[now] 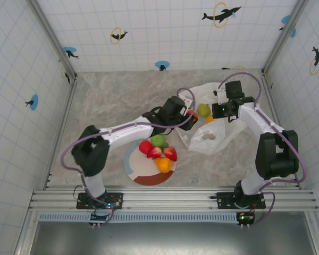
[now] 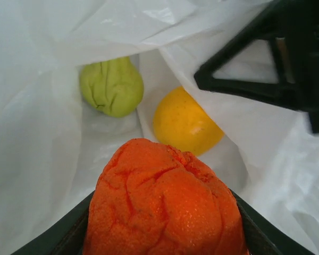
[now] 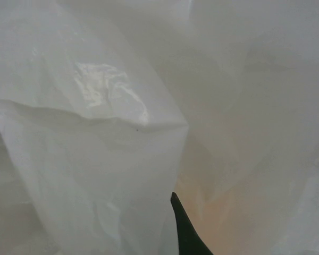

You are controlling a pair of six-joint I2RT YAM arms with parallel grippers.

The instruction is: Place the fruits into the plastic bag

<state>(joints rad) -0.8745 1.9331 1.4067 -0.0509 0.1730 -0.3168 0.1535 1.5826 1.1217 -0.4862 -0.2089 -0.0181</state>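
Plastic bag (image 1: 212, 139): pear (image 2: 111, 86), yellow ball (image 2: 186, 121) inside
Plate (image 1: 141, 174): five fruits (image 1: 155, 152) (red, green, orange)
Left fingers (image 2: 64, 239): gripping orange ball (image 2: 162, 202)
Right fingers (image 3: 186, 228): closed on bag's edge

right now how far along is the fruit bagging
Done: a pear and a yellow citrus lie in the plastic bag. In hand: the left gripper holds an orange ball at the mouth; the right gripper pinches the bag. Left: five fruits on the plate.
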